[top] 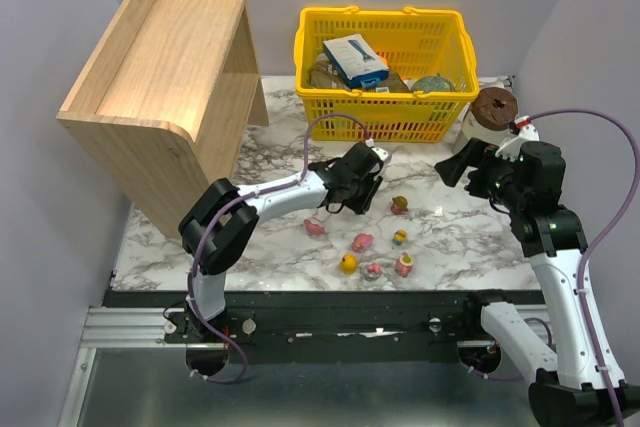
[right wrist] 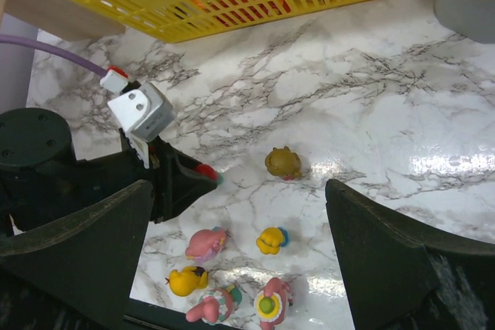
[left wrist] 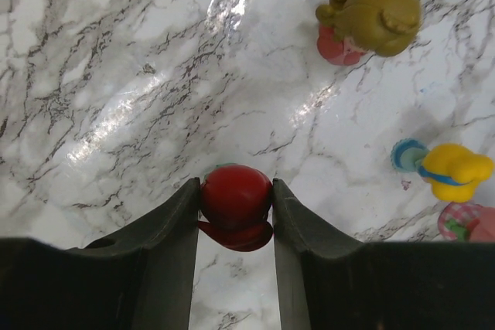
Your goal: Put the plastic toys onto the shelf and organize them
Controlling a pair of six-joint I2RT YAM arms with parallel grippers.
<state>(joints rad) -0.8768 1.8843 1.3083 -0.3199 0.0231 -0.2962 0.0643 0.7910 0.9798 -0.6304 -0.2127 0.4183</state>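
Note:
My left gripper (top: 358, 190) is shut on a small red toy (left wrist: 236, 197), held between both fingers low over the marble table; the toy also shows in the right wrist view (right wrist: 206, 170). An olive toy (top: 399, 205) stands just to its right. Two pink toys (top: 315, 228) (top: 362, 242), a yellow and blue toy (top: 400, 238), a yellow toy (top: 348, 264) and two pink ones (top: 373, 271) (top: 404, 265) lie near the front edge. The light-wood shelf (top: 170, 77) stands at the far left, with no toys visible on it. My right gripper (top: 465, 169) is open and empty, raised at the right.
A yellow basket (top: 385, 127) with boxes and packets stands at the back centre. A grey container with a brown lid (top: 492, 112) stands right of it, close to my right gripper. The table's front edge (top: 300, 292) runs just below the toys.

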